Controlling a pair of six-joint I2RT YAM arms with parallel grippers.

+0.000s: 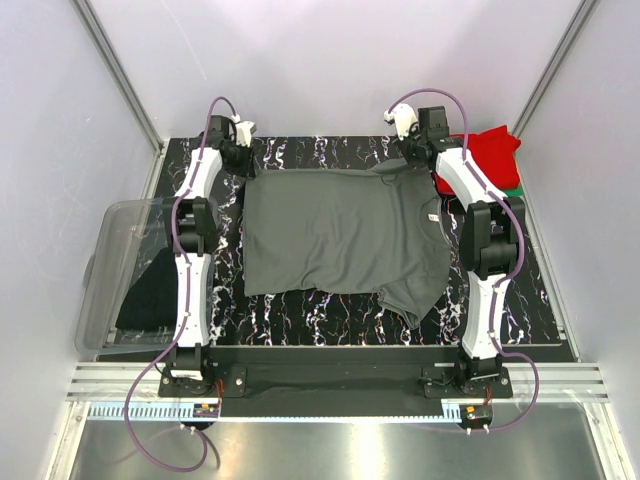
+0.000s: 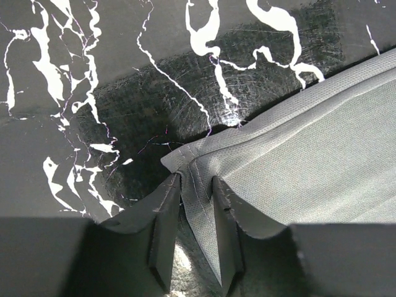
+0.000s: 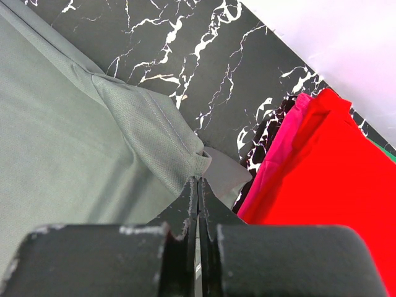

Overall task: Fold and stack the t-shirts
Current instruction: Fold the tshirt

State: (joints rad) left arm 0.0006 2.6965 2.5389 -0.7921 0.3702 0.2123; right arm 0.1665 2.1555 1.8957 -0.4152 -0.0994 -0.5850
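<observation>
A dark grey t-shirt (image 1: 340, 230) lies spread flat on the black marbled table (image 1: 310, 315). My left gripper (image 1: 238, 150) is at the shirt's far left corner. In the left wrist view its jaws (image 2: 196, 182) stand slightly apart, with the hem corner (image 2: 185, 162) running between them. My right gripper (image 1: 418, 145) is at the far right of the shirt, shut (image 3: 198, 179) on a bunched fold of the grey cloth (image 3: 154, 133) near the sleeve. A red t-shirt (image 1: 492, 155) lies folded at the far right corner, with a green t-shirt (image 1: 512, 187) showing under it.
A clear plastic tub (image 1: 105, 260) hangs over the table's left edge with a black t-shirt (image 1: 150, 290) in it. White walls close in the back and sides. The red t-shirt (image 3: 322, 167) lies just right of my right gripper.
</observation>
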